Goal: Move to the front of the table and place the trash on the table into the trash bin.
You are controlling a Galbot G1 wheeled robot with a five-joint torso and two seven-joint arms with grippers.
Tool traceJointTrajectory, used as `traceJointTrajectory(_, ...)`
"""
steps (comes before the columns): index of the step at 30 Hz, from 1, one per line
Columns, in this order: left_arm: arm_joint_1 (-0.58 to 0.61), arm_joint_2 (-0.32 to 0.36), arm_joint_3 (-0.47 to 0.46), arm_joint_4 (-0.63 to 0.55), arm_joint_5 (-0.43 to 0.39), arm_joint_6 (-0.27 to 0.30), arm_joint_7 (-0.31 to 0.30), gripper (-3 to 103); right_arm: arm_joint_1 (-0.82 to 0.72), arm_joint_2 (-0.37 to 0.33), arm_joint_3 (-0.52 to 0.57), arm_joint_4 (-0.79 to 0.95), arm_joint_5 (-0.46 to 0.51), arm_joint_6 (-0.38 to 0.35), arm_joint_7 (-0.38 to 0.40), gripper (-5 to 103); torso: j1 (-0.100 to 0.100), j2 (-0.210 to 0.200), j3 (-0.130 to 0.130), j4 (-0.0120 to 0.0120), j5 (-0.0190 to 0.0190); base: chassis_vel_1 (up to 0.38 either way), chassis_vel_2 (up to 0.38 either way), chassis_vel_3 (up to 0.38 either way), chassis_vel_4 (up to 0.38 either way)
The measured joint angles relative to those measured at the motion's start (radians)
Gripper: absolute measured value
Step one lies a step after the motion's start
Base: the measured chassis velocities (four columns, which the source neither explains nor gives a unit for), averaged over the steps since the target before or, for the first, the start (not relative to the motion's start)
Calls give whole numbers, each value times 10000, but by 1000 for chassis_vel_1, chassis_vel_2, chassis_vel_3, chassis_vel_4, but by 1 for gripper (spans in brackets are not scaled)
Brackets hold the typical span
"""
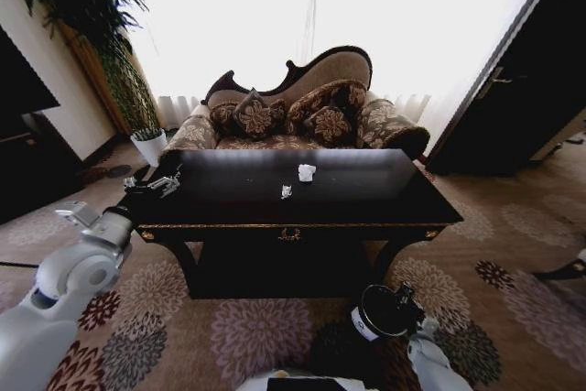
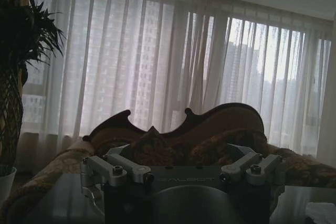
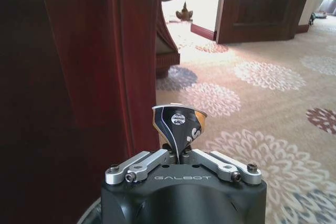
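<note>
On the glossy black table [image 1: 366, 191], a white paper wad [image 1: 307, 172] lies near the centre, with a tiny white scrap [image 1: 286, 191] just beside it at about seven o'clock. The trash bin [image 1: 383, 311] stands on the flowered carpet [image 1: 513, 263] at five o'clock from the table's front.

The right wrist view shows the right gripper [image 3: 178, 157] clenched on a crushed black-and-silver can [image 3: 177, 127], beside a dark red table leg [image 3: 131, 61]. "GALBOT" reads on its housing.

The left gripper [image 1: 154, 185] hovers at the table's nine o'clock edge; it is spread. Behind the table stands a patterned sofa [image 1: 302, 116]. Open carpet lies to the right.
</note>
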Motion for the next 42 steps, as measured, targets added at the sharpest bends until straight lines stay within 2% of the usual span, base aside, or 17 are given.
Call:
traceJointTrajectory(14,0,0,0,0,0,0,0,100,573,296,45,-1136,-151,-119,-62,0,-2,0,-1,1,1,0,0,0,0)
traceJointTrajectory(15,0,0,0,0,0,0,0,100,573,300,54,-1127,-165,-149,-63,-3,-2,0,-1,1,0,0,0,0,0)
traceJointTrajectory(17,0,0,0,0,0,0,0,100,556,298,79,-1082,-186,-214,-105,1,-1,0,-1,0,-1,0,0,0,0)
traceJointTrajectory(18,0,0,0,0,0,0,0,100,545,288,103,-1045,-205,-266,-166,7,-2,0,-1,0,-1,0,0,0,0)
traceJointTrajectory(19,0,0,0,0,0,0,0,100,539,277,123,-1031,-216,-298,-197,7,-1,0,-1,0,0,0,0,0,0)
traceJointTrajectory(22,0,0,0,0,0,0,0,100,535,241,177,-1028,-219,-365,-236,22,-2,0,-2,0,0,0,0,0,0)
traceJointTrajectory(24,0,0,0,0,0,0,0,100,525,239,195,-1016,-209,-372,-239,22,-1,0,-1,0,-1,0,0,0,0)
traceJointTrajectory(27,0,0,0,0,0,0,0,100,450,269,209,-795,-57,-445,-240,38,-1,0,-1,0,-1,0,0,0,0)
traceJointTrajectory(28,0,0,0,0,0,0,0,100,450,269,209,-795,-57,-445,-240,38,-1,0,-1,0,-1,0,0,0,0)
traceJointTrajectory(30,0,0,0,0,0,0,0,100,427,320,210,-735,-43,-461,-239,50,-2,0,-1,0,1,0,0,0,0)
traceJointTrajectory(31,0,0,0,0,0,0,0,100,427,320,210,-735,-43,-461,-239,50,-2,0,-1,0,1,0,0,0,0)
traceJointTrajectory(34,0,0,0,0,0,0,0,100,377,358,213,-733,-45,-464,-239,66,-1,0,-1,0,0,0,0,0,0)
traceJointTrajectory(37,0,0,0,0,0,0,0,100,307,368,221,-686,-47,-465,-239,71,-2,0,-1,0,0,0,0,0,0)
traceJointTrajectory(42,0,0,0,0,0,0,0,100,-10,381,290,-337,-35,-487,-243,93,-2,1,-1,0,0,0,0,0,0)
